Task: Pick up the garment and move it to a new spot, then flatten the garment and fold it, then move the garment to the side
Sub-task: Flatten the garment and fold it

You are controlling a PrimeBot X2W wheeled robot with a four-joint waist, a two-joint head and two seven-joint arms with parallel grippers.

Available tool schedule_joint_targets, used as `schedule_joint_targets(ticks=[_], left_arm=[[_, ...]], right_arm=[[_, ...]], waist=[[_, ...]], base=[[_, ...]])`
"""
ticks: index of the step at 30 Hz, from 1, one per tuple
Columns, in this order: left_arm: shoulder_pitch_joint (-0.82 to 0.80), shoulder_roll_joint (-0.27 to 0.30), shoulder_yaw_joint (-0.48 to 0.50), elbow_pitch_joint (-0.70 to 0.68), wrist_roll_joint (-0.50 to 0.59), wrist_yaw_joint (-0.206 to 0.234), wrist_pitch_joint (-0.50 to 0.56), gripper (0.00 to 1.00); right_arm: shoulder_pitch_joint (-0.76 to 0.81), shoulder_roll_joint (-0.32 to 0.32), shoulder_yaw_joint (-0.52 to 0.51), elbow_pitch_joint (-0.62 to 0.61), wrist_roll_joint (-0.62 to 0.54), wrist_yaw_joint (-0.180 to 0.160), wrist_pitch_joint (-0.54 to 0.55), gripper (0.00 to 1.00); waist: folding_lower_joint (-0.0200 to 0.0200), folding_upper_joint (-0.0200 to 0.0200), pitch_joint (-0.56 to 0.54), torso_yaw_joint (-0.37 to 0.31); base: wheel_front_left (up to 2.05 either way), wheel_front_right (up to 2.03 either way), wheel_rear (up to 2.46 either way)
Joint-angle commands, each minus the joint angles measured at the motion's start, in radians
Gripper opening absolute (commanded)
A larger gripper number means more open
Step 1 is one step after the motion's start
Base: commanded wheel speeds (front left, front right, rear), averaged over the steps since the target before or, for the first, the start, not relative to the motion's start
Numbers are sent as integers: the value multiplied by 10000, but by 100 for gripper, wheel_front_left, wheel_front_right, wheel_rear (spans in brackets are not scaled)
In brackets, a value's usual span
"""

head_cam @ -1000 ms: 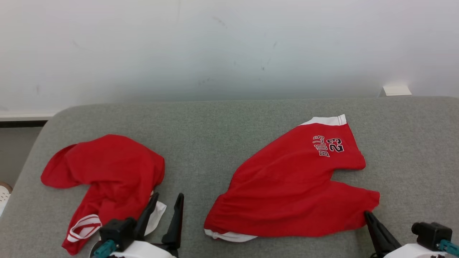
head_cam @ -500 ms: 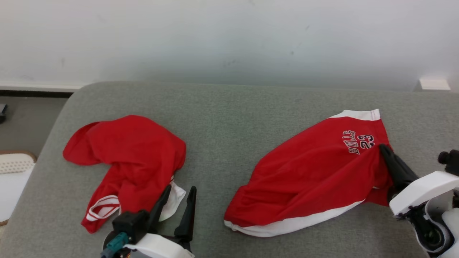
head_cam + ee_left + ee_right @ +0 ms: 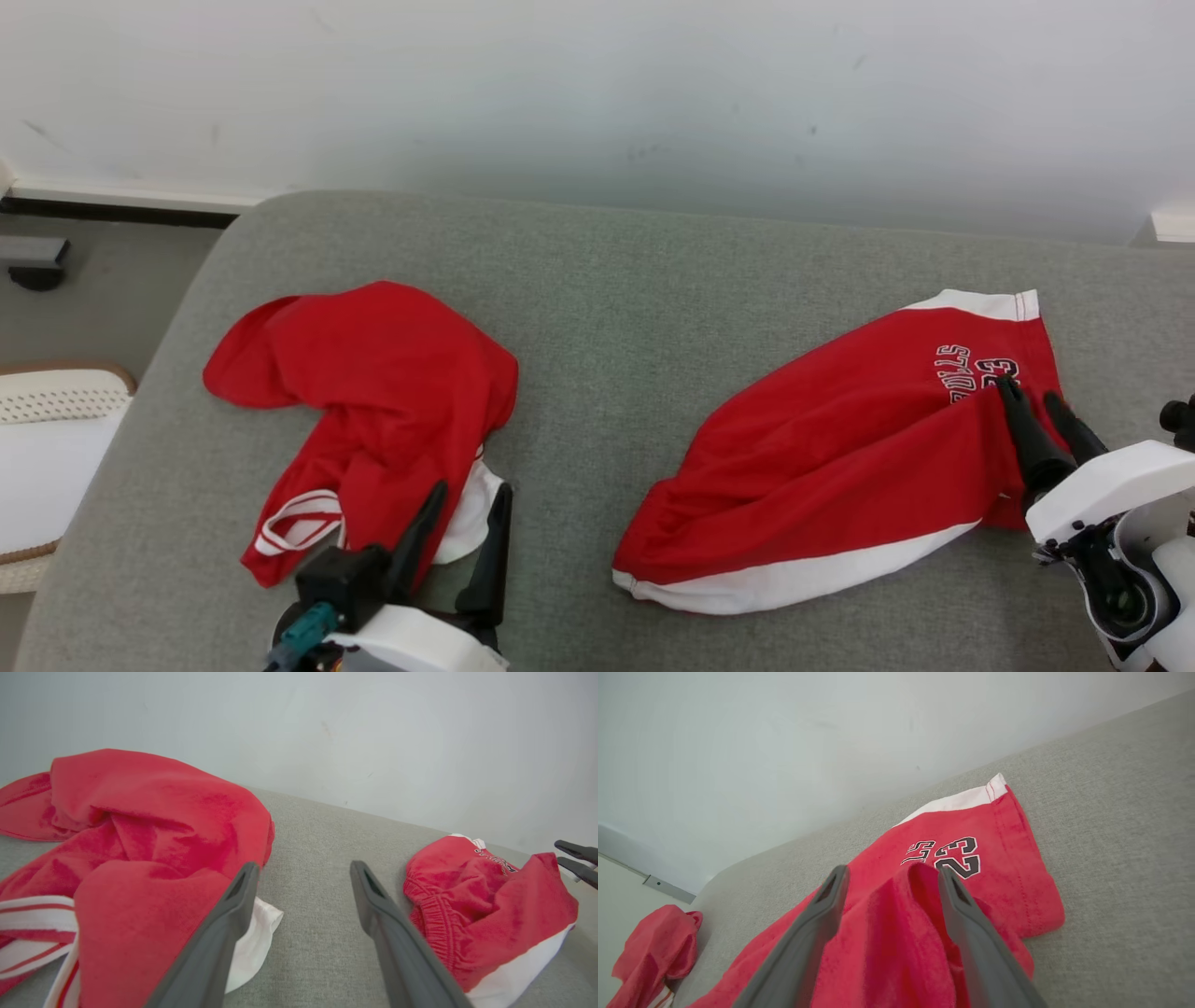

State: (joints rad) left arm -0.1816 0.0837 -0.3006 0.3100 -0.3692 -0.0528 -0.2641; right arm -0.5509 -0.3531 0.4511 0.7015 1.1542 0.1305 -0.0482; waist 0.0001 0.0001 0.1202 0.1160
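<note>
Right tool (image 3: 1027, 392): jaws now stand apart. A second ago they were pinched shut on the near-right leg hem of the red shorts (image 3: 840, 467). Since then that leg has been carried up and laid over the far leg.

- A soft ridge of red cloth rises between the parted fingers in the right wrist view, loose and not clamped.
- Shorts lie on the right half of the bench (image 3: 597, 280), close to its right edge. They are now doubled leg on leg, with a white band (image 3: 803, 579) showing along the near side. The tool tips partly cover the lettering (image 3: 962, 369).
- Left tool (image 3: 471, 490): jaws apart as before, nothing held. It hovers at the near edge, just beside the second red garment (image 3: 373, 392), which lies crumpled on the left half.
- The head camera has swung, so the whole scene's shift is not the cloth moving.

Judgement: first fold placed and released. The doubled edge looks rumpled and wants smoothing before any further fold or the move aside.
</note>
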Motion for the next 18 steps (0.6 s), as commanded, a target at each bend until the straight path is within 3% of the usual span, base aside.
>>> schedule_joint_targets(ticks=[1, 10, 18], left_arm=[[38, 17, 52, 22, 188, -61, -3, 100], [404, -66, 363, 59, 291, -190, -4, 100], [679, -173, 542, -37, 294, -282, -4, 100]], right_arm=[[65, -188, 111, -132, -43, 3, -236, 100], [1235, -1083, 292, -1130, -933, 3, -2035, 100], [3129, -408, -883, -1782, -2635, 3, -2165, 100]], waist=[[-1, -1, -139, -145], [-1, -1, -656, -796], [-1, -1, -685, -924]], base=[[0, 0, 0], [0, 0, 0], [0, 0, 0]])
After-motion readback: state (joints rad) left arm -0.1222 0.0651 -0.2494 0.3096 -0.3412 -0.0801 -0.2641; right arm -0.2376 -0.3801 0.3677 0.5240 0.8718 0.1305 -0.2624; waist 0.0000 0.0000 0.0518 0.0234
